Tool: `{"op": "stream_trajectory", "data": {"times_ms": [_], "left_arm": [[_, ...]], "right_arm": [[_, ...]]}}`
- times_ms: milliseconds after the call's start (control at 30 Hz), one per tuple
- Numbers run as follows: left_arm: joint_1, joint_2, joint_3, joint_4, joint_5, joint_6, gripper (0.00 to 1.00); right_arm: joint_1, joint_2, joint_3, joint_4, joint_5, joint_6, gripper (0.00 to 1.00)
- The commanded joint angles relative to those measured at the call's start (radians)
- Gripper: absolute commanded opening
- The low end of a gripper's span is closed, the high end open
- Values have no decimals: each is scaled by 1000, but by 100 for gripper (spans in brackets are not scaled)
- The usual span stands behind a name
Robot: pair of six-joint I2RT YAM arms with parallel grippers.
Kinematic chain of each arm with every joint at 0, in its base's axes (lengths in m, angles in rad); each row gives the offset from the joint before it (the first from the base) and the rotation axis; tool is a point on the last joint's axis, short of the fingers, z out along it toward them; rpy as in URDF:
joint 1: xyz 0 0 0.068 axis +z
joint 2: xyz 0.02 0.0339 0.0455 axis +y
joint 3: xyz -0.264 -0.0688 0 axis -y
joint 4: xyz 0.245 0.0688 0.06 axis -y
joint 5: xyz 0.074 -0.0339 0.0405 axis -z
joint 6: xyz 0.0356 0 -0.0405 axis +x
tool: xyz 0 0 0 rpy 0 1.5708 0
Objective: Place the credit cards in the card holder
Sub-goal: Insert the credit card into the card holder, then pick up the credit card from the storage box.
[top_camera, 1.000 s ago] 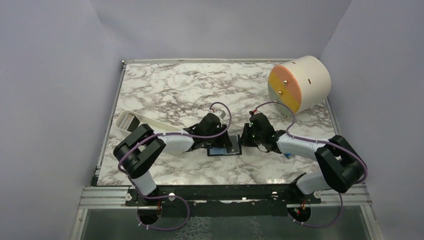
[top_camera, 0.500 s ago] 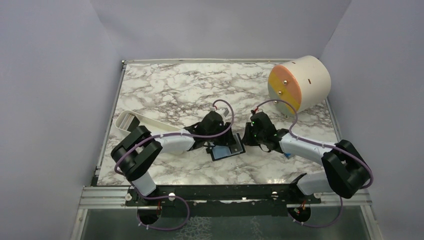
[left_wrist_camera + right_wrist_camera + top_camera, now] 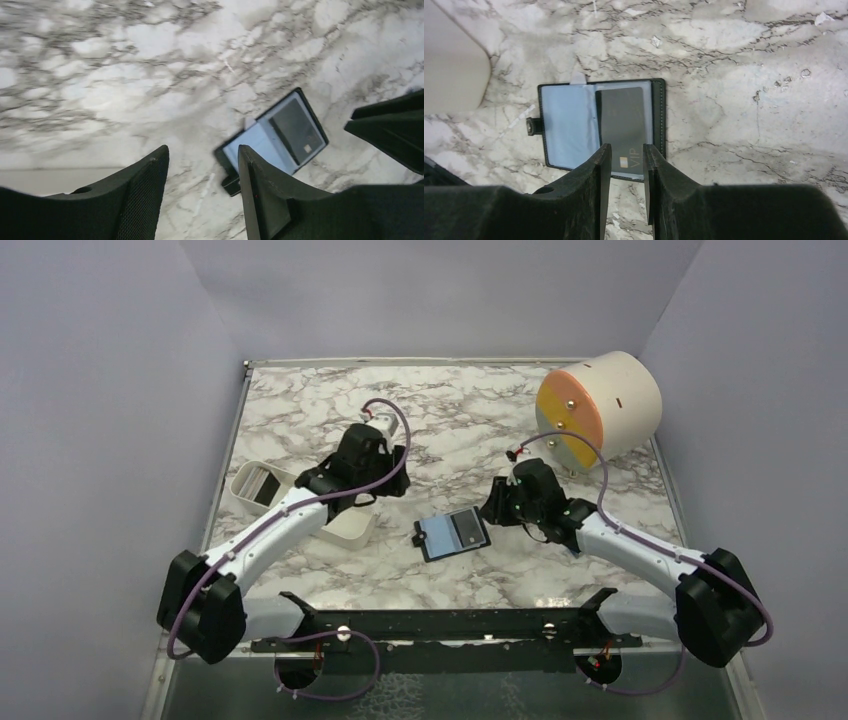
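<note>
There is one marble surface (image 3: pixel 470 420). On it lies one card holder (image 3: pixel 452 534), opened into two leaves, with one strap tab. One dark credit card (image 3: pixel 622 125) shows in it. There is one white oblong tray (image 3: pixel 348 528); what lies in its far end is too small to count. There is one cream drum (image 3: pixel 612 400). Two arms are in view, the left arm (image 3: pixel 270 535) and the right arm (image 3: pixel 630 545). Each carries one gripper, the left gripper (image 3: pixel 202 155) and the right gripper (image 3: pixel 626 150), with two jaws apiece.
</note>
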Motion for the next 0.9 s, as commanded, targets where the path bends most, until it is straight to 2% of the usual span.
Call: {"op": "stream_trajectory", "data": {"times_ms": [0, 233, 500, 667, 867], "left_arm": [[105, -97, 38, -170, -116, 164, 56], [262, -104, 56, -215, -267, 353, 54], [532, -58, 73, -188, -101, 480, 54], [676, 12, 107, -214, 55, 604, 57], [809, -35, 58, -81, 16, 665, 59]], "right_arm": [[4, -36, 13, 18, -69, -24, 31], [4, -42, 26, 18, -109, -58, 31], [4, -42, 31, 5, -135, -96, 31], [4, -52, 30, -2, -132, -106, 31], [4, -40, 20, 5, -173, -115, 31]]}}
